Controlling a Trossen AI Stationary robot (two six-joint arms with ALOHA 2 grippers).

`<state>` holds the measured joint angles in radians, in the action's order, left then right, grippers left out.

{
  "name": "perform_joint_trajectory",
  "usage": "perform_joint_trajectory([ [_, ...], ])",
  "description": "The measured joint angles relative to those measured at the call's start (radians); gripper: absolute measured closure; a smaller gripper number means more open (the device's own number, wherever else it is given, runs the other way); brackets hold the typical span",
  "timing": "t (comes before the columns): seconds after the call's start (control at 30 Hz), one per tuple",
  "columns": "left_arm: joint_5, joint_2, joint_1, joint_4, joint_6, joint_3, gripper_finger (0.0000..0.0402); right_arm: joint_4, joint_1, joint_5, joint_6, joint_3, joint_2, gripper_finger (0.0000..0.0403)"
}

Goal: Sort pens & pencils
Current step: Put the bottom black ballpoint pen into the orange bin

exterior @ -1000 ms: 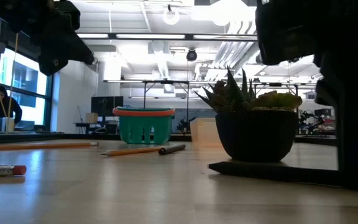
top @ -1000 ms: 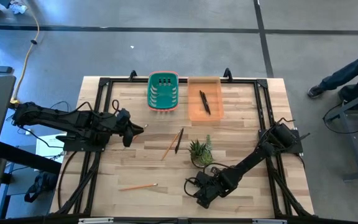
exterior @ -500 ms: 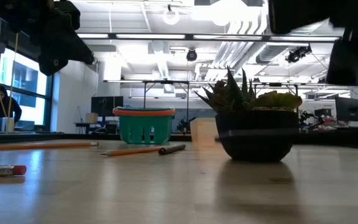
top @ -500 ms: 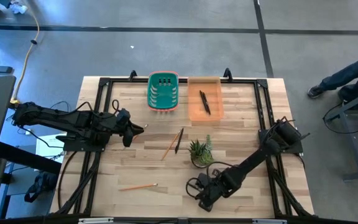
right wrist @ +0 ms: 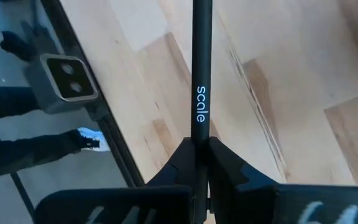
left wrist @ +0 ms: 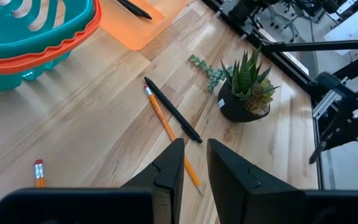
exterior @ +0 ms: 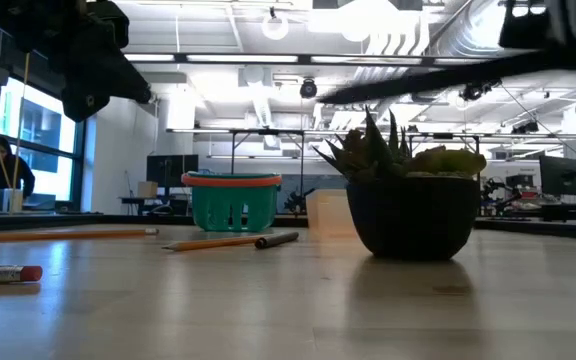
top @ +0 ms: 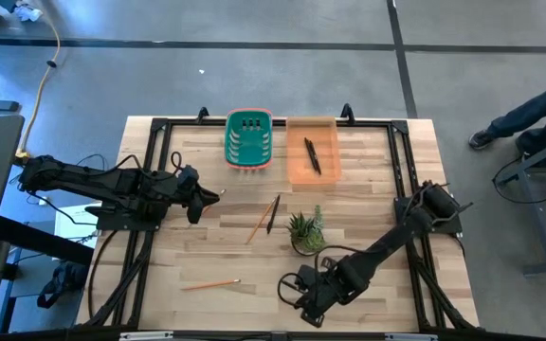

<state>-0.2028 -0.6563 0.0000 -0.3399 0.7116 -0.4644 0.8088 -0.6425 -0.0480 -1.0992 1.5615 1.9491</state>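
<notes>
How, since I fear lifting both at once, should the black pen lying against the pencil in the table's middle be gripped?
Grip the black pen near its end farthest from the teal basket, coming straight down with the pincer across the shaft. The two sticks meet at the basket end and splay apart from the pencil toward the other, which probably leaves most room.

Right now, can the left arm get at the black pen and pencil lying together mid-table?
Probably yes: the left gripper faces the pen and pencil with only bare wood between them.
</notes>
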Motion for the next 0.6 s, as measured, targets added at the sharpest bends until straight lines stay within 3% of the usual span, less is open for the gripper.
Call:
perform_joint_trajectory([
  [0.6,0.000,0.000,0.000,-0.001,0.000,0.000,0.0344,0.026,0.104,0.046,-0.073,0.160,0.000,0.0402],
])
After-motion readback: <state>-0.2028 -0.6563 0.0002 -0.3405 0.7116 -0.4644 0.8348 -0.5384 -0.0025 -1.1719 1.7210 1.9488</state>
